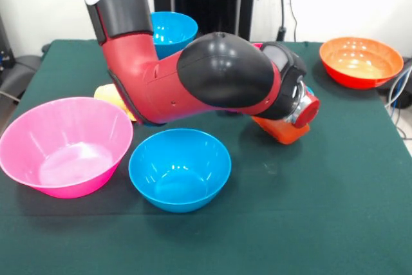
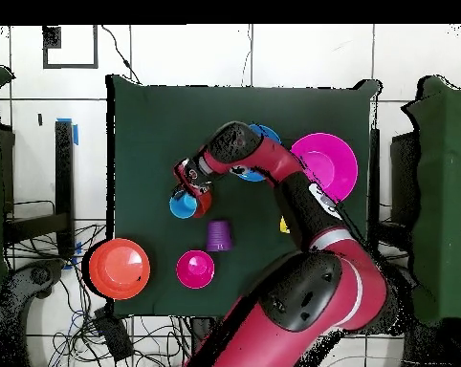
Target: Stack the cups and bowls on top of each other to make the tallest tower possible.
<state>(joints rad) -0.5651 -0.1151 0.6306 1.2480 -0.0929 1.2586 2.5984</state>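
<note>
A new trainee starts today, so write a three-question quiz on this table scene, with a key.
1. True or false: the small magenta bowl is stacked on another item.
2. Which cup is closest to that bowl in the overhead view? A) yellow B) the purple cup C) light blue
3. Fill in: the front view shows ___ medium blue bowls.
Key: 1 false, it sits alone on the table; 2 B; 3 two.

Arm (image 2: 301, 258) sweeps from six o'clock up toward ten, elbow bent, wrist low; gripper (image 2: 188, 178) fingers hidden.
</note>
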